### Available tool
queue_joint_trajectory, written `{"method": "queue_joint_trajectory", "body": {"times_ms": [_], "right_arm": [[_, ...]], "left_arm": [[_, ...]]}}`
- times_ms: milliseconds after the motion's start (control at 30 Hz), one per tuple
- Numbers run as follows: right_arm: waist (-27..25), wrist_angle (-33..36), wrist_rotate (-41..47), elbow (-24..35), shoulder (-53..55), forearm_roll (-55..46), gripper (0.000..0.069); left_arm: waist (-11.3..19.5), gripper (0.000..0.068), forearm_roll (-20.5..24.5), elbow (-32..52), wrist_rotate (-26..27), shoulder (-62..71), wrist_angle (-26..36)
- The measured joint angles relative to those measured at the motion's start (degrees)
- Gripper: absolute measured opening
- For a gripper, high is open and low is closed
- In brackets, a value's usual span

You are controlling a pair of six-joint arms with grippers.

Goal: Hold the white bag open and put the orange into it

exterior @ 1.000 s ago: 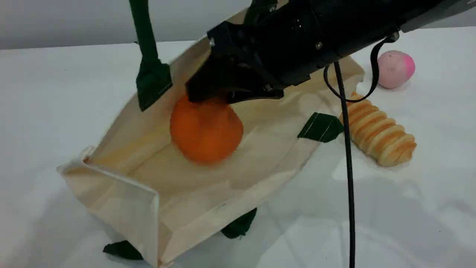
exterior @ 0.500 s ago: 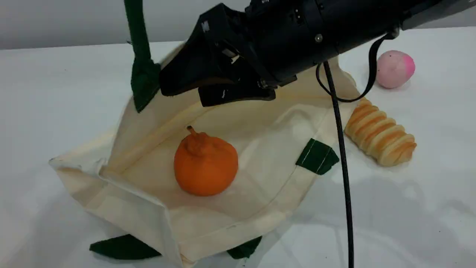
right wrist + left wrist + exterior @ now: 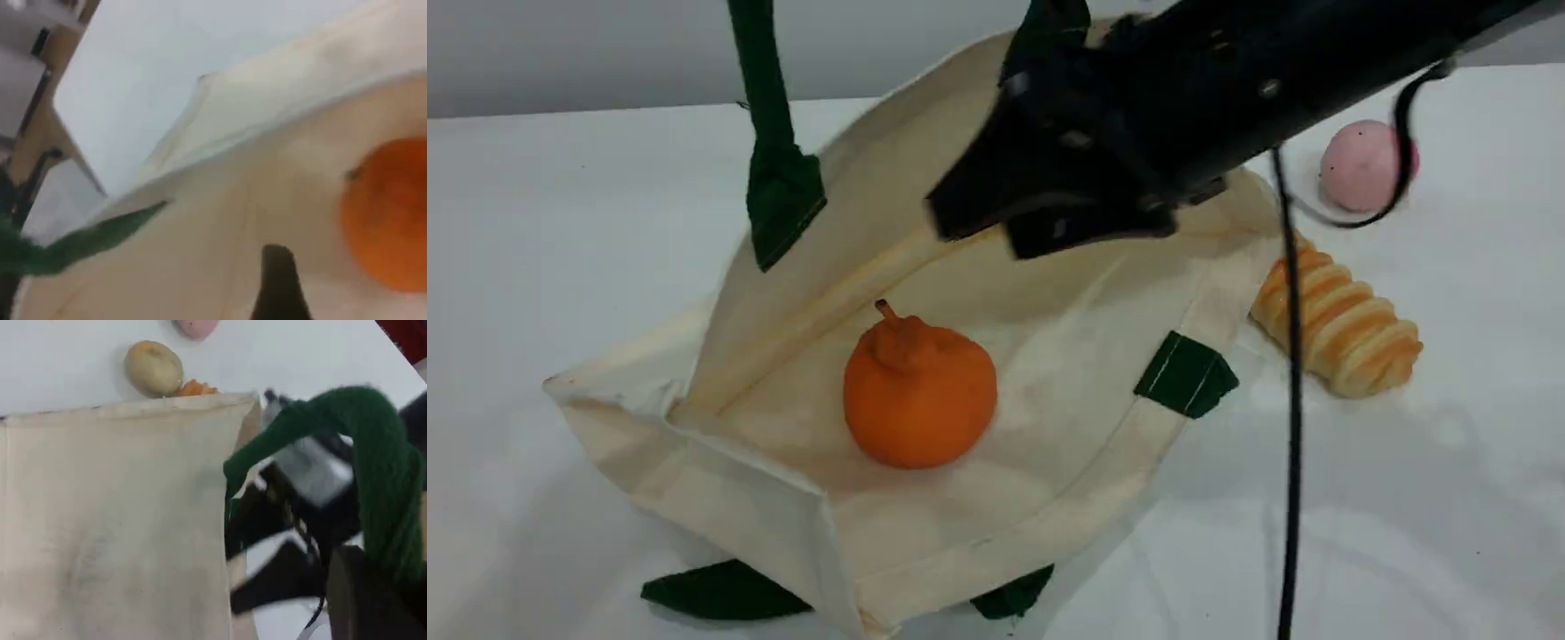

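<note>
The white bag point(image 3: 734, 498) lies on the table with its mouth held wide, and its cloth fills the left wrist view point(image 3: 113, 520). Inside it, on the lower panel, rests the orange point(image 3: 919, 396), stem up; the right wrist view shows it at the right edge point(image 3: 390, 213). My right gripper point(image 3: 980, 233) hovers open and empty above the bag's far side, up and right of the orange. A dark green handle point(image 3: 763, 80) runs taut out of the top of the scene view. In the left wrist view that handle point(image 3: 373, 453) loops over my left fingertip point(image 3: 363, 600), which is shut on it.
A ribbed golden bread roll point(image 3: 1343, 338) lies just right of the bag, with a pink ball point(image 3: 1360, 164) behind it. The right arm's black cable point(image 3: 1289, 400) hangs down in front of the roll. Green strap ends point(image 3: 725, 591) stick out under the bag's near edge.
My right gripper opened and let the orange drop onto the bag's lower panel, then rose and drew back to the right. The bag's lower panel sank lower.
</note>
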Motion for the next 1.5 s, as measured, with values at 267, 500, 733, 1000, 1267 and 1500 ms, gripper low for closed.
{"method": "queue_joint_trajectory", "body": {"times_ms": [267, 500, 733, 1000, 1267, 1500], "right_arm": [[-10.70, 7.71, 1.25, 0.02, -0.71, -2.48, 0.0428], [-17.85, 9.08, 4.08, 0.02, -8.23, -6.80, 0.0360], [-19.54, 9.09, 10.64, 0.02, -20.00, -13.97, 0.0311], [-19.54, 9.03, 19.53, 0.02, -33.82, -22.62, 0.0265], [-19.54, 9.04, 35.49, 0.02, -44.77, -40.41, 0.0265], [-19.54, 9.86, 52.04, 0.02, -52.48, -59.58, 0.0265]], "left_arm": [[0.00, 0.0067, 1.80, 0.06, 0.13, 0.23, -0.35], [0.00, 0.0067, 2.75, 0.11, 0.13, 1.86, -0.47], [0.00, 0.0067, 3.87, 0.29, 0.13, 3.64, -2.26], [0.00, 0.0068, 6.10, 0.37, 0.08, 8.23, -2.92], [0.00, 0.0121, 7.58, 3.38, 0.18, 12.01, -4.88], [0.00, 0.0364, 8.04, 3.63, 1.88, 12.07, -1.74]]}}
